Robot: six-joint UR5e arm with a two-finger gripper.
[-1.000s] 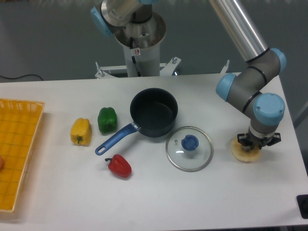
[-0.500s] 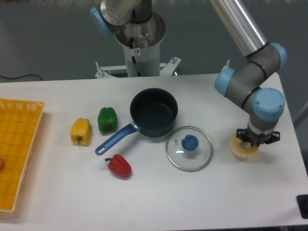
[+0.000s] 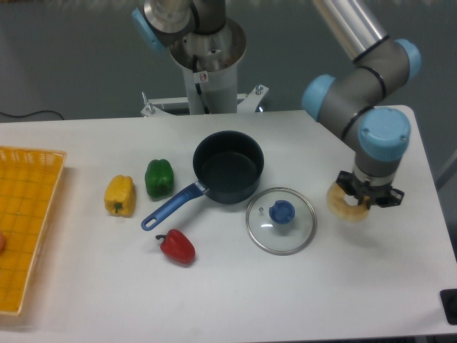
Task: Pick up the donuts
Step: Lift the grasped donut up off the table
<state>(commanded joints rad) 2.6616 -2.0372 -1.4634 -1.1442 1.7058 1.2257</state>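
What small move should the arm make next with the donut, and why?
Probably keep raising it slowly, straight up. The gripper looks shut on the donut, which hangs partly under it and close to the glass lid on the table. A vertical lift should keep the ring away from the lid, and going slowly helps because how firm the grasp is cannot be seen.

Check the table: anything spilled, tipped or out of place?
Nothing spilled or damaged. The glass lid lies flat on the table beside the pot, not on it. Three peppers stand apart left of the pot. The donut sits tilted under the pincer, right of the lid.
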